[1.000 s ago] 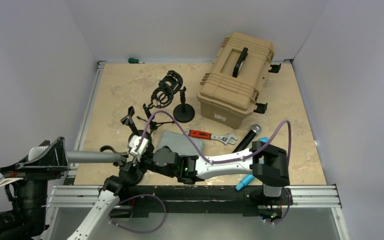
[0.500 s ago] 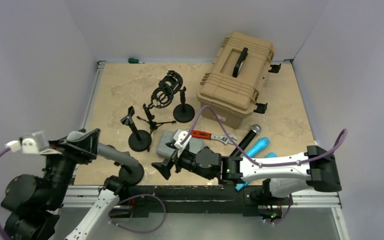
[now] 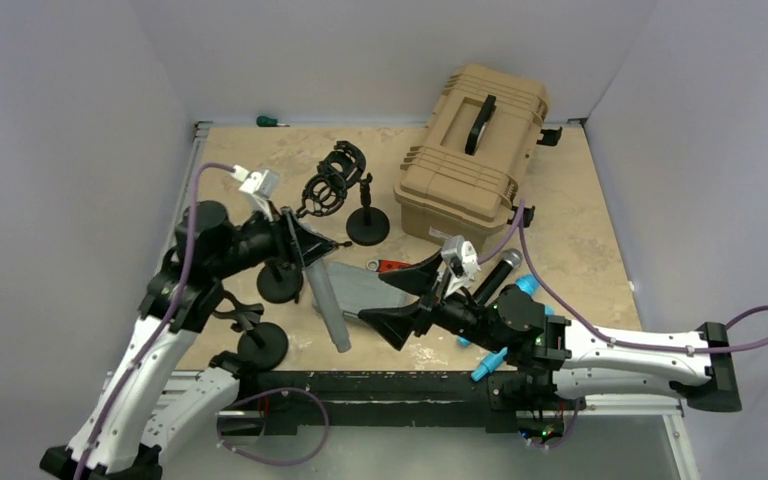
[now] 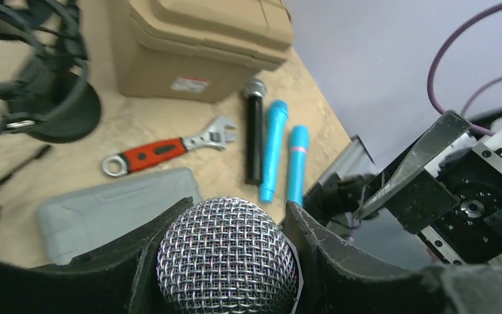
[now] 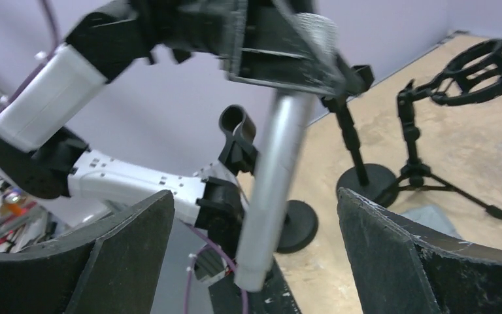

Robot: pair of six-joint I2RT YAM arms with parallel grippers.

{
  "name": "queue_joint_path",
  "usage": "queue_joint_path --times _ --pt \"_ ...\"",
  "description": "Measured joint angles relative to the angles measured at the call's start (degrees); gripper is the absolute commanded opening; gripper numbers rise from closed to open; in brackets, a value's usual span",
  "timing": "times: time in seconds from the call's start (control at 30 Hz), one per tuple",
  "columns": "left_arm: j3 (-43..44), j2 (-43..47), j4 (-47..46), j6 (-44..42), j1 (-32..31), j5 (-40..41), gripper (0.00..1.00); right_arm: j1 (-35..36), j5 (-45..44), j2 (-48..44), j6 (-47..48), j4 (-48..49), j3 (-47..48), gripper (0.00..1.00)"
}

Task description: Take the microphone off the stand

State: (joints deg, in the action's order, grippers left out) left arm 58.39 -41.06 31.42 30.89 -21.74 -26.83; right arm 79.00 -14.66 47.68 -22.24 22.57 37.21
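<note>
The left gripper (image 4: pixel 235 212) is clamped on the mesh head of the silver microphone (image 4: pixel 225 256), one finger pressed to each side of the ball. The microphone hangs tilted from that grip, head up and handle slanting down toward the near edge of the table (image 3: pixel 600 250). It is clear of the stand (image 3: pixel 260 347), whose round base sits just left of the handle's lower end, with its clip empty (the right wrist view shows the open clip plainly).

The right gripper (image 3: pixel 372 300) has its fingers spread wide, holding nothing, just to the right of the hanging handle and apart from it. In its own camera the handle crosses the gap between the two fingers.

Behind the handle lies a flat grey case (image 3: pixel 360 285), and past it a red-handled wrench (image 4: pixel 163 149). To the right of these, a black microphone (image 4: pixel 253 137) and two blue ones (image 4: pixel 273 150) (image 4: pixel 296 163) lie side by side.

Farther back stand a small black stand (image 3: pixel 280 287), a round-based stand (image 3: pixel 368 226) and a shock mount (image 3: pixel 330 185). A tan hard case (image 3: pixel 475 160) sits at the far right. A green-handled screwdriver (image 3: pixel 268 121) lies at the far edge.
</note>
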Motion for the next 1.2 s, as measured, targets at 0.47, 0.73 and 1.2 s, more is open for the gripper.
queue_joint_path --times 0.47,0.73,1.2 --pt "-12.2 1.5 -13.7 4.7 -0.2 -12.2 0.0 -0.4 10.5 27.6 -7.1 5.6 4.4 0.34" --pt "-9.7 1.8 -11.2 4.1 -0.7 -12.1 0.89 -0.5 8.1 23.8 -10.5 4.0 3.6 0.0" --pt "1.4 12.6 7.9 3.3 -0.8 5.4 1.0 -0.8 -26.2 0.5 -19.9 -20.0 0.9 0.0"
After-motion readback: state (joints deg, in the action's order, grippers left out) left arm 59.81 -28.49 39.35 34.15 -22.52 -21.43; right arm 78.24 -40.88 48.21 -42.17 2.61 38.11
